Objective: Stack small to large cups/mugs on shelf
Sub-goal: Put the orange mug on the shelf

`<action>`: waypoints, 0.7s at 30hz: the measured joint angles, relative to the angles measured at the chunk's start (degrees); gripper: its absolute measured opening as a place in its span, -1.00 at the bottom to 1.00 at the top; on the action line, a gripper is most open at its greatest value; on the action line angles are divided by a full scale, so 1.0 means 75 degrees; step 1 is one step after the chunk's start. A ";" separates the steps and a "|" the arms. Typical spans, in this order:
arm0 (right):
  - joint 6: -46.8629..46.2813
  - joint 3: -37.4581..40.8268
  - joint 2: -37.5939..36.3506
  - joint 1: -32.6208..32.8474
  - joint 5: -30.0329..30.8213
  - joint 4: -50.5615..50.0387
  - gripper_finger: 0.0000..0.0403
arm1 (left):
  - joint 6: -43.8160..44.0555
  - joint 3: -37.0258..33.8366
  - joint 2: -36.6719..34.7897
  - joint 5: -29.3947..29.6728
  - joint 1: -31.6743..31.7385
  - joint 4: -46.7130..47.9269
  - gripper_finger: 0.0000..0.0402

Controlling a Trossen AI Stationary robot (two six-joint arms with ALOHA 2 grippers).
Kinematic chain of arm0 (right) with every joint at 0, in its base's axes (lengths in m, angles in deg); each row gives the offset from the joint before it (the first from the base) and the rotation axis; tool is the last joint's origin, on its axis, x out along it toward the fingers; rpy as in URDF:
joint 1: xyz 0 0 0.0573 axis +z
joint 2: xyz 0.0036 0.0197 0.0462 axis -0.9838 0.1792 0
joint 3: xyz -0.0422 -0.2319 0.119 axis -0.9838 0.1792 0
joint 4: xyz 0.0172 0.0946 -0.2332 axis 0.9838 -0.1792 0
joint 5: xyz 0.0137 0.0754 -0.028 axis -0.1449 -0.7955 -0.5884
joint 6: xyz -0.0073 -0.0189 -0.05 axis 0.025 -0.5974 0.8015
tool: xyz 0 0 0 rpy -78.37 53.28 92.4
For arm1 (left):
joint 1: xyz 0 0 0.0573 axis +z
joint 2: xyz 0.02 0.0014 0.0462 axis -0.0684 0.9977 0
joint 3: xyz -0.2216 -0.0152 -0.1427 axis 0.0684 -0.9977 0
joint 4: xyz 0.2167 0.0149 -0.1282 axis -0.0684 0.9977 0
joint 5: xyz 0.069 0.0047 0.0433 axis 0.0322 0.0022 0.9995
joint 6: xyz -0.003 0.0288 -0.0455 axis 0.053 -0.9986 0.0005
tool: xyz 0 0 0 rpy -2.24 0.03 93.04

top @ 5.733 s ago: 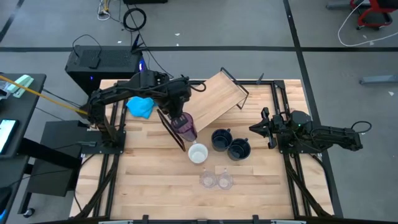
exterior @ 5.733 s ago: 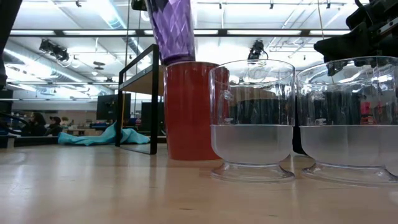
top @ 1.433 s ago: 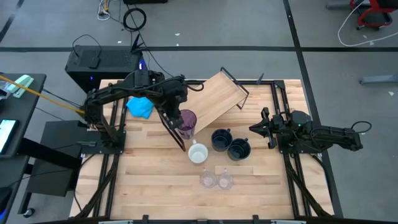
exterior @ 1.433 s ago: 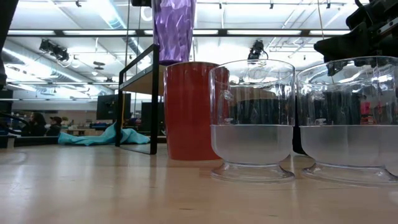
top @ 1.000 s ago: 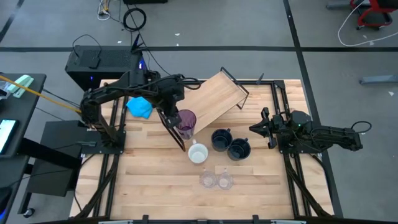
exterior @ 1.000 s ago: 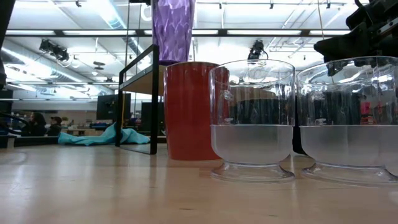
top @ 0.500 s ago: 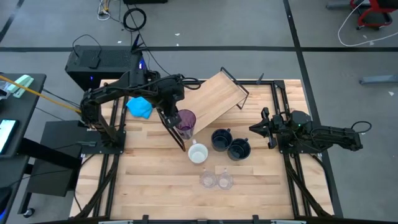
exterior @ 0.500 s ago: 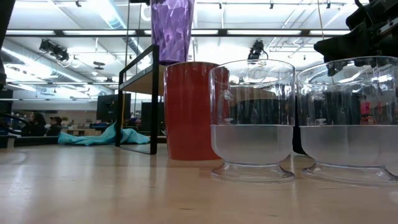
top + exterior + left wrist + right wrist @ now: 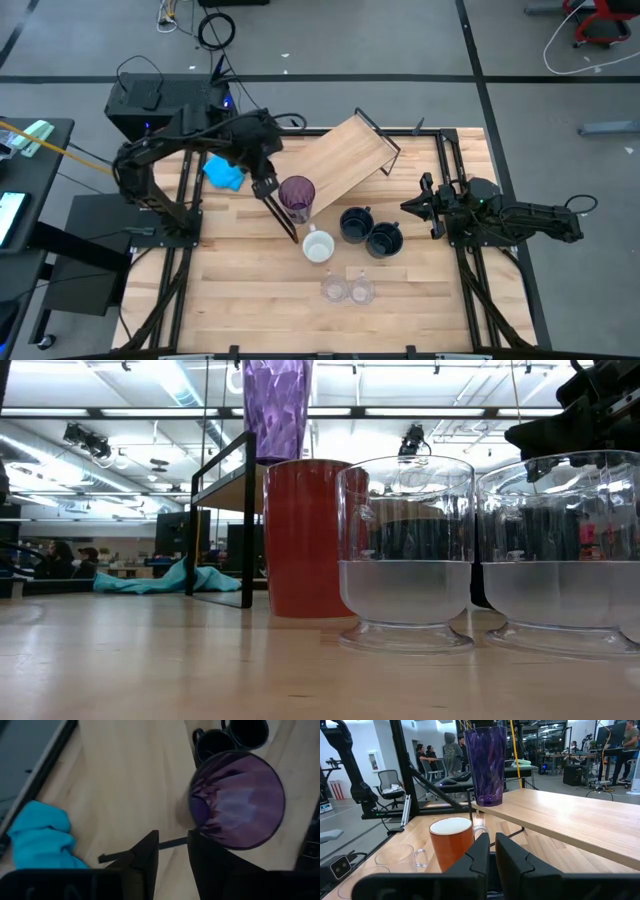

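Your purple tumbler [image 9: 297, 196] is standing upright on the left end of the shelf [image 9: 345, 158]. Your left hand [image 9: 262, 186] sits just left of it, fingers slightly spread, gripping nothing. Your right hand [image 9: 412, 205] is parked at the counter's [image 9: 250, 285] right edge, fingers pressed together and empty.

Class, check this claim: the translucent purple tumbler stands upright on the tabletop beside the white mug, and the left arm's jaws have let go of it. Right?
Wrong in one respect: the translucent purple tumbler stands upright on the light wooden shelf board, above the white mug, as the right wrist view shows. The left gripper holds nothing, jaws apart.
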 joint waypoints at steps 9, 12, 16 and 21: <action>0.0002 0.0000 0.0002 0.0001 0.0000 -0.0006 -0.81 | -0.0339 -0.1236 -0.0957 0.1737 -0.1177 -0.0391 -0.51; 0.0002 -0.0001 0.0002 0.0001 -0.0001 -0.0009 -0.81 | -0.0364 -0.2323 -0.1592 0.1863 -0.1415 -0.1063 -0.55; 0.0002 0.0000 0.0002 -0.0002 -0.0003 -0.0012 -0.81 | -0.0713 -0.3915 -0.2427 0.1730 -0.1599 -0.1968 -0.61; 0.0001 -0.0001 -0.0001 0.0000 0.0000 -0.0010 -0.81 | -0.1027 -0.5437 -0.3424 0.1507 -0.1786 -0.3173 -0.68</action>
